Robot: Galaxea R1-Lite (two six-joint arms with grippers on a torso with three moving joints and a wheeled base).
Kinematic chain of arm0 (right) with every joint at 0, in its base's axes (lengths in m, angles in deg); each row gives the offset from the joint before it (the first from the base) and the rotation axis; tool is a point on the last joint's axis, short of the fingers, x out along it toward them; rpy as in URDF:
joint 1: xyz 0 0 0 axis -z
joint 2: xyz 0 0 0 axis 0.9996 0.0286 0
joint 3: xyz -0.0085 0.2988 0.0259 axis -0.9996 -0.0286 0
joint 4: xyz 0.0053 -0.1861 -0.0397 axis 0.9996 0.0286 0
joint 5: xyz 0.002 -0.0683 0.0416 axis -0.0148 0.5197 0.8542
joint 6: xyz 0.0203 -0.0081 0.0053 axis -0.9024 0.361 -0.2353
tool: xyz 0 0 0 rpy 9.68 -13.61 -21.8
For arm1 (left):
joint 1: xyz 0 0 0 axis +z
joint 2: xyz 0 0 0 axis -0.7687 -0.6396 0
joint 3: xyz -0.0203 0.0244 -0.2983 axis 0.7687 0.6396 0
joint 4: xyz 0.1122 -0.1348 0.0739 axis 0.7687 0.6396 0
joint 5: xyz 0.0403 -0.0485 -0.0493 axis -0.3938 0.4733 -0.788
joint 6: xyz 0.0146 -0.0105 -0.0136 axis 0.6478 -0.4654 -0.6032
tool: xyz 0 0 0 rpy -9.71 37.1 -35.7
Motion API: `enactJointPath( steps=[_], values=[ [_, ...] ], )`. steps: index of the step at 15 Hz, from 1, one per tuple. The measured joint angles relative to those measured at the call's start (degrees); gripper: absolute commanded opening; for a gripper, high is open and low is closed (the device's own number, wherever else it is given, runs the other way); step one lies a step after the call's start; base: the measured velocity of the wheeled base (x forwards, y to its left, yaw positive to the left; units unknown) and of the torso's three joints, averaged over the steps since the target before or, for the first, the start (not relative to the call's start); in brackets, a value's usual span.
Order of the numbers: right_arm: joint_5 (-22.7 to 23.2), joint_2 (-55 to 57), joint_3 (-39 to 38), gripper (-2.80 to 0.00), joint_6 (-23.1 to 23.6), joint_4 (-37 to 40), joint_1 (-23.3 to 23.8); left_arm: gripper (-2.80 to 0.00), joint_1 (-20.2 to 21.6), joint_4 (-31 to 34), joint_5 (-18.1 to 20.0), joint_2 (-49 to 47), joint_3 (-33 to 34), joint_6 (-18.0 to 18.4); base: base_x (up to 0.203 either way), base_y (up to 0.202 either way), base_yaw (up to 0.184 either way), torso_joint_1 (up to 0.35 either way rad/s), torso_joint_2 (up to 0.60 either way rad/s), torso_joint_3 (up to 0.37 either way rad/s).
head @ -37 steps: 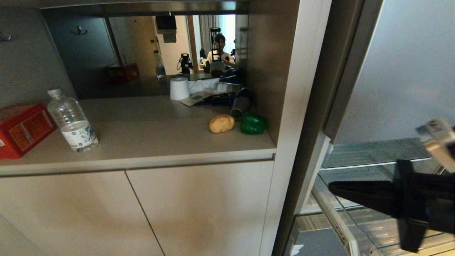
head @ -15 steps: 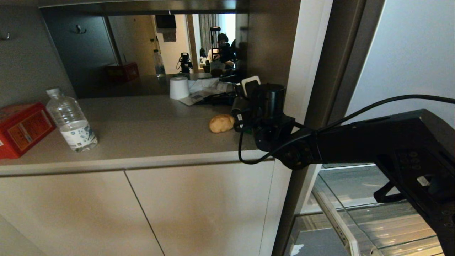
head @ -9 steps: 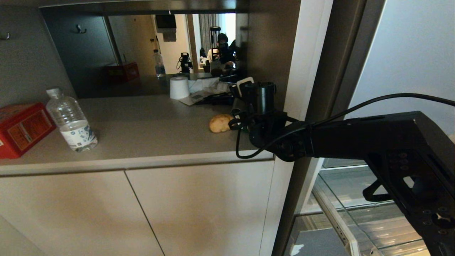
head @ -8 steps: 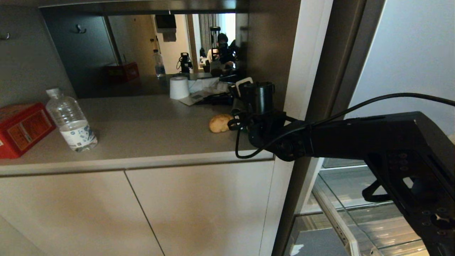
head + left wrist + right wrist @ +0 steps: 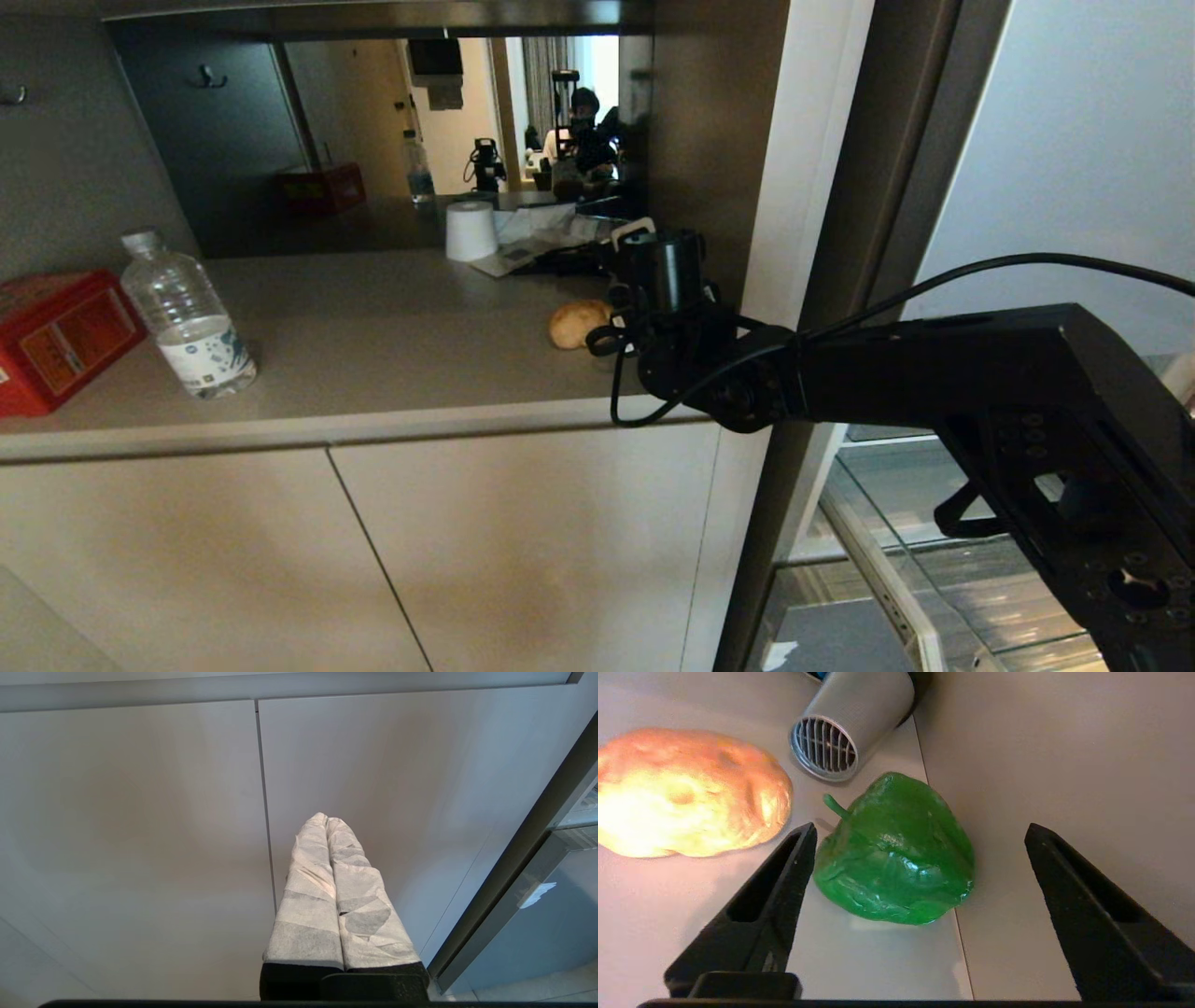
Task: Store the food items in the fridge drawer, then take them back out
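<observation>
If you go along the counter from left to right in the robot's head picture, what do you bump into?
Red tin box → clear plastic water bottle → white paper roll farther back → lumpy tan potato → black right gripper, jaws open.

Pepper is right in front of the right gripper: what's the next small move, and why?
Probably ease the right gripper forward until its open fingers straddle the pepper, then close. One finger is already beside the pepper, the other stands well off near the side wall, and the pepper still lies ahead of the tips. Keep clear of the potato.
</observation>
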Motion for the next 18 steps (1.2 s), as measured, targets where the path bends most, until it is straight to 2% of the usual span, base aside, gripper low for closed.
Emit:
enactJointPath(
  steps=[6,18],
  values=[
    [-0.3,1.9,-0.1,0.0,-1.5,0.0,0.1,-2.8,0.0,0.0,0.0,0.0,0.0,0.0,0.0,0.0,0.0,0.0,0.0,0.0],
    [-3.0,2.3,-3.1,0.0,-1.4,0.1,0.5,-2.8,0.0,0.0,0.0,0.0,0.0,0.0,0.0,0.0,0.0,0.0,0.0,0.0]
  ],
)
